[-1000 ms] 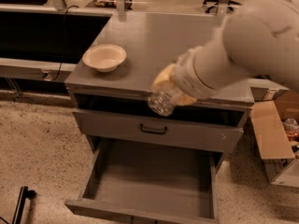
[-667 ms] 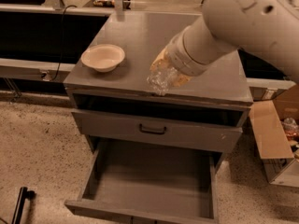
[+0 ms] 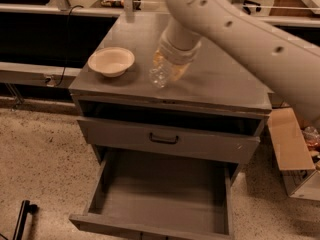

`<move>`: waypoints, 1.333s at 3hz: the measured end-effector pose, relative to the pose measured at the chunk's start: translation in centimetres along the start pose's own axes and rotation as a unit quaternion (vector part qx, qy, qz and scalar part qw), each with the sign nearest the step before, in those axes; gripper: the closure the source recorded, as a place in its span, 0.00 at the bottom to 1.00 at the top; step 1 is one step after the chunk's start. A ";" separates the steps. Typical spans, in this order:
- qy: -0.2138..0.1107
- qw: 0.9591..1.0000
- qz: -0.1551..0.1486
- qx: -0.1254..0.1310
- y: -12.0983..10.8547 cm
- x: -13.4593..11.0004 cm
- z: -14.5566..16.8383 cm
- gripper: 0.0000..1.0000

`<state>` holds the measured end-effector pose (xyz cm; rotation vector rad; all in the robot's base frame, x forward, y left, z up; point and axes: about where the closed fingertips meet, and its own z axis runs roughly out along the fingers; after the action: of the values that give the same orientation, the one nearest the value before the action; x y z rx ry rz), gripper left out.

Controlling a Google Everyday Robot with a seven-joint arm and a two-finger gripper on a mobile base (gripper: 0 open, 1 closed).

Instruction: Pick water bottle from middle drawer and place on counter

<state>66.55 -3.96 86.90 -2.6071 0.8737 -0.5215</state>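
1. One gripper (image 3: 169, 69): yellowish fingers below a cream, rounded arm. You see it opening around the water bottle, over the counter's front middle.
2. One water bottle (image 3: 160, 77): clear, crinkly plastic, tilted, just right of the bowl.
3. One counter (image 3: 225, 79): flat, smooth grey top.
4. One bowl (image 3: 111, 60): cream, round, shallow, on the counter's left.
5. One middle drawer (image 3: 165, 194): grey metal box, pulled open, low side walls.
6. One drawer front (image 3: 125, 134): grey, with a black handle.
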 end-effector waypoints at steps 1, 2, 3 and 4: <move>-0.018 0.999 -0.027 0.007 -4.3 -2.9 1.4 0.58; -0.019 0.999 -0.027 0.005 -4.2 -2.9 1.6 0.36; -0.020 0.999 -0.027 0.004 -4.2 -3.0 1.8 0.11; -0.021 0.999 -0.028 0.003 -4.2 -3.1 1.9 0.00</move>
<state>67.20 1.48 86.31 -2.6326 0.7870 -0.4816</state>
